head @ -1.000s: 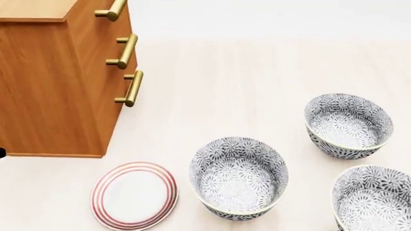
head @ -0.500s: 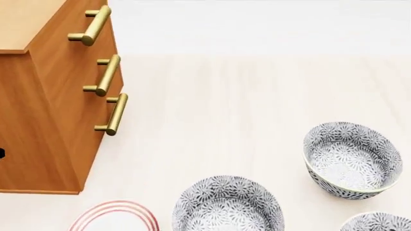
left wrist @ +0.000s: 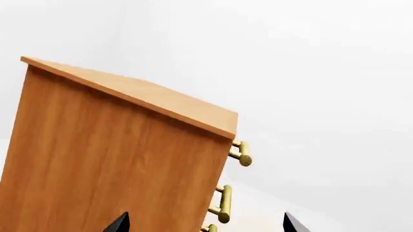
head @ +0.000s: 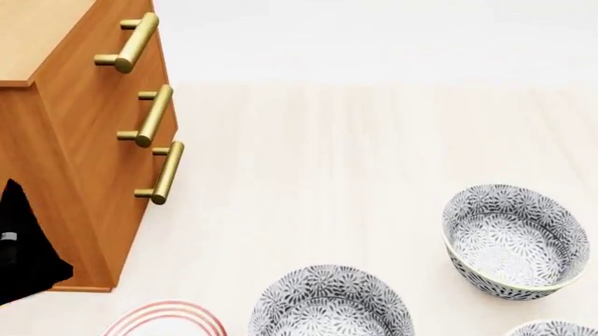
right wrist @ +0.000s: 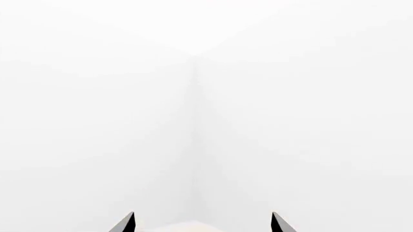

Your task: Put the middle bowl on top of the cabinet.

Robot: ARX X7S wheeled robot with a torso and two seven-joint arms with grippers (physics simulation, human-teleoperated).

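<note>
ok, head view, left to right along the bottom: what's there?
Dark part of the left arm → cabinet → red-ringed plate → middle bowl → far right bowl. A third bowl's rim just shows at the corner.

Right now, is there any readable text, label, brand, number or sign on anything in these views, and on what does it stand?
None: no view shows any readable text.
The cabinet shows plain wood and brass handles.
The bowls carry only a floral pattern.
The plate shows only red rings.
The left gripper and right gripper fingertips are unmarked.
</note>
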